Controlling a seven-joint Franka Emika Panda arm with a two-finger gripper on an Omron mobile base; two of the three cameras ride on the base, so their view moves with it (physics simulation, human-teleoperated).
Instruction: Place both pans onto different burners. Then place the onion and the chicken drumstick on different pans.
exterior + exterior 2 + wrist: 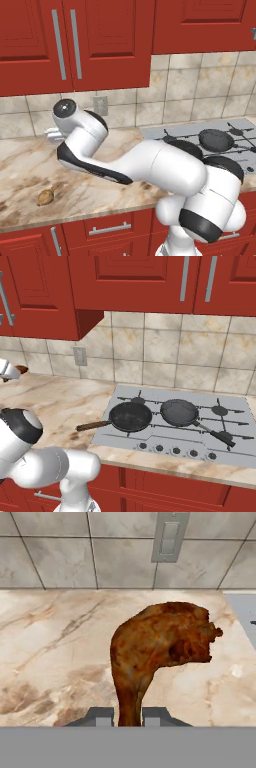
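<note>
My gripper (pixel 129 718) is shut on the thin bone end of the chicken drumstick (pixel 160 644), a reddish-brown piece held over the marble counter near the back wall. In the right base view the drumstick (pixel 20 370) peeks out at the far left edge. The tan onion (pixel 45 196) lies on the counter near its front edge, left of my arm. Both pans sit on burners of the cooktop (pixel 235 406): the wider black pan (pixel 130 416) with its wooden handle on the left, the smaller dark-grey pan (pixel 179 411) in the middle.
A wall outlet (pixel 170 536) is straight ahead of the hand on the tiled backsplash. Red cabinets hang above the counter (pixel 30 160). A row of knobs (pixel 175 450) lines the cooktop's front edge. My own arm hides part of the black pan in the left base view.
</note>
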